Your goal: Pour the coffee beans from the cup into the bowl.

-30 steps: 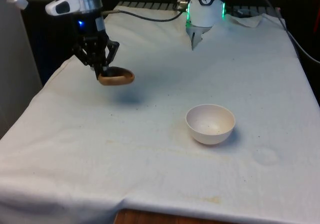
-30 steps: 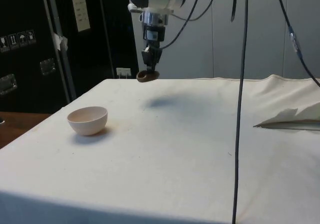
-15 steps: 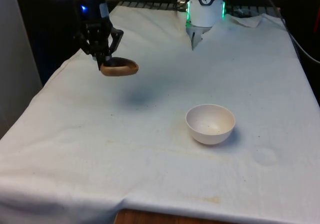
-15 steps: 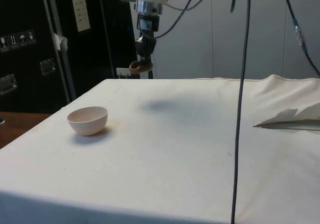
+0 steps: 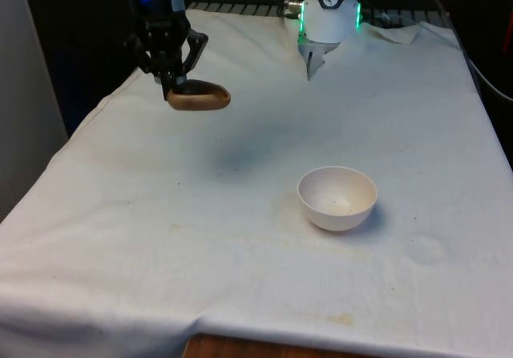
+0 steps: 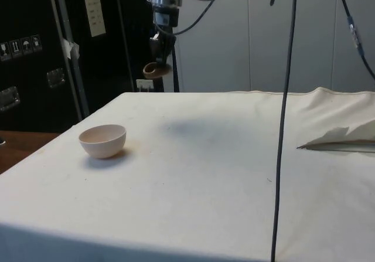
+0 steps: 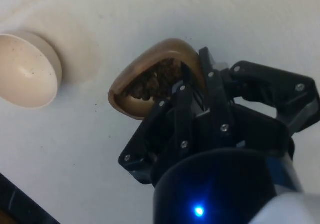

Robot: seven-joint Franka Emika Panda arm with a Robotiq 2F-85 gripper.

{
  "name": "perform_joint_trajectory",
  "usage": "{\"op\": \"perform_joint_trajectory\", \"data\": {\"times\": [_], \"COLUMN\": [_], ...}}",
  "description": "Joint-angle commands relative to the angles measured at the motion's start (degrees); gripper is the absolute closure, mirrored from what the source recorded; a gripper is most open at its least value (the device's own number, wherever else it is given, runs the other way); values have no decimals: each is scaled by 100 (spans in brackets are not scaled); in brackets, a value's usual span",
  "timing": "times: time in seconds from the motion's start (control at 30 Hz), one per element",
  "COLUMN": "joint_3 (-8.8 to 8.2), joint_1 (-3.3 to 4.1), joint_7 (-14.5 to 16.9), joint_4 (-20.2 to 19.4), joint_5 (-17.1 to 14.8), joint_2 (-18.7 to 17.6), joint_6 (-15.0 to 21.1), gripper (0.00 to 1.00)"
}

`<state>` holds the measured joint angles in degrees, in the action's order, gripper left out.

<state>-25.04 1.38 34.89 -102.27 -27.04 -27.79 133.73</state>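
Brown cup (image 5: 198,98) of coffee beans (image 7: 152,79), pinched by its rim in the claw (image 5: 171,88), probably should stay level until above the bowl (image 5: 337,198).

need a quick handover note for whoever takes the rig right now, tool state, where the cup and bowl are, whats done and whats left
Tool: shut on the rim of the brown cup, held in the air above the cloth toward the front view's left, far side of the table.
Cup: roughly level; the wrist view shows the coffee beans inside it.
Bowl: white, upright on the white cloth, nearer the camera and toward the front view's right of the cup; no beans visible in it.
Done: cup grasped and lifted.
Left: carry the cup over the bowl, tip the beans in.
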Motion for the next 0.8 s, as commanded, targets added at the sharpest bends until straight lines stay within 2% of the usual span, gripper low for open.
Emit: {"op": "perform_joint_trajectory", "data": {"times": [0.0, 0.23, 0.27, 0.3, 0.5, 0.53, 0.57, 0.77], "joint_3": [-46, 29, 69, 34, 86, 132, 97, 160], "joint_1": [69, 138, 97, 149, 201, 143, 206, 264], "joint_7": [-120, -453, -384, -481, -751, -647, -796, -1083], "joint_4": [-17, 17, 23, 23, 86, 86, 97, 132], "joint_5": [97, 269, 212, 281, 441, 361, 481, 791], "joint_2": [46, 120, 103, 120, 115, 109, 115, 103], "joint_6": [-6, -17, 0, -17, -17, 0, -17, -11], "gripper": [100, 100, 100, 100, 100, 100, 100, 100]}}
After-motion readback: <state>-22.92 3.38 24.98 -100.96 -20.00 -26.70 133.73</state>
